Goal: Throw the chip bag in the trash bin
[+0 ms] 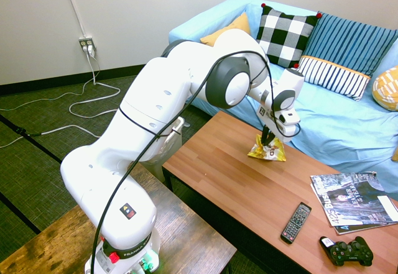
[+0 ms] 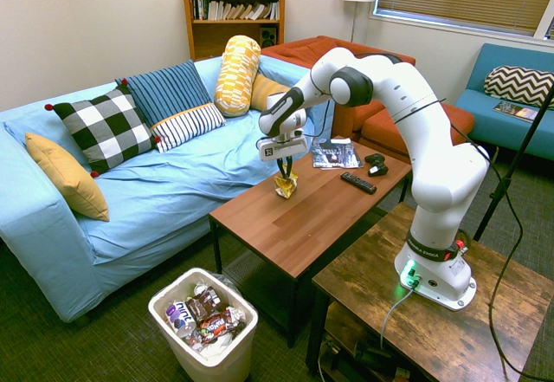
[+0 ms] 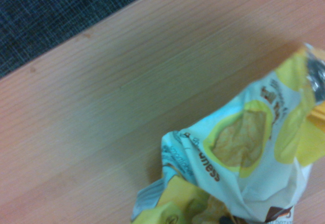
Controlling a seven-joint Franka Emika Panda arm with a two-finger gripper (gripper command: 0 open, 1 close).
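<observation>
The chip bag [image 1: 270, 151] [image 2: 286, 188], yellow and crumpled, stands on the wooden coffee table [image 1: 230, 187] [image 2: 286, 230] near its sofa-side edge. My gripper [image 1: 267, 141] [image 2: 284, 174] points straight down onto the bag's top, and its fingers are pinched together on the foil. The wrist view shows the bag [image 3: 244, 153] close up against the tabletop. The trash bin [image 2: 216, 366], white with a clear liner, stands on the floor off the table's end, holding several wrappers.
A remote [image 1: 296, 222] [image 2: 357, 183], a black game controller [image 1: 346, 251] [image 2: 376, 165] and magazines [image 1: 351, 200] [image 2: 333, 152] lie at the table's other end. A blue sofa [image 1: 336, 125] [image 2: 173, 183] with cushions runs along the table's far side.
</observation>
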